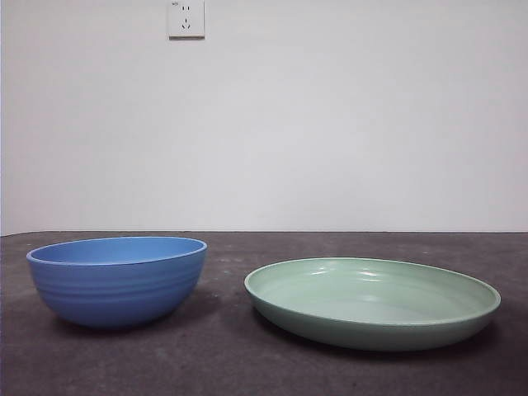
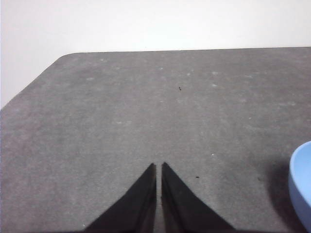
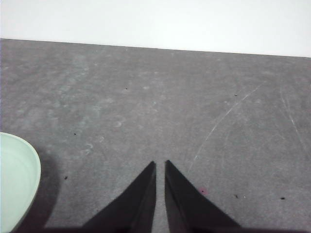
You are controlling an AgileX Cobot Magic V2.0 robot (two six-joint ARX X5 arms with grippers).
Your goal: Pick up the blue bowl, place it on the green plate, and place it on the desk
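Observation:
The blue bowl (image 1: 117, 280) stands upright and empty on the desk (image 1: 223, 355) at the left of the front view. The green plate (image 1: 371, 301) lies flat on the desk to its right, apart from it by a gap. My left gripper (image 2: 158, 167) is shut and empty above bare desk; an edge of the blue bowl (image 2: 301, 187) shows in its view. My right gripper (image 3: 160, 165) is shut and empty above bare desk; an edge of the green plate (image 3: 17, 182) shows in its view. Neither gripper shows in the front view.
A white wall with a socket (image 1: 186, 18) stands behind the desk. The desk's far edge (image 2: 184, 50) and a rounded corner (image 2: 65, 56) show in the left wrist view.

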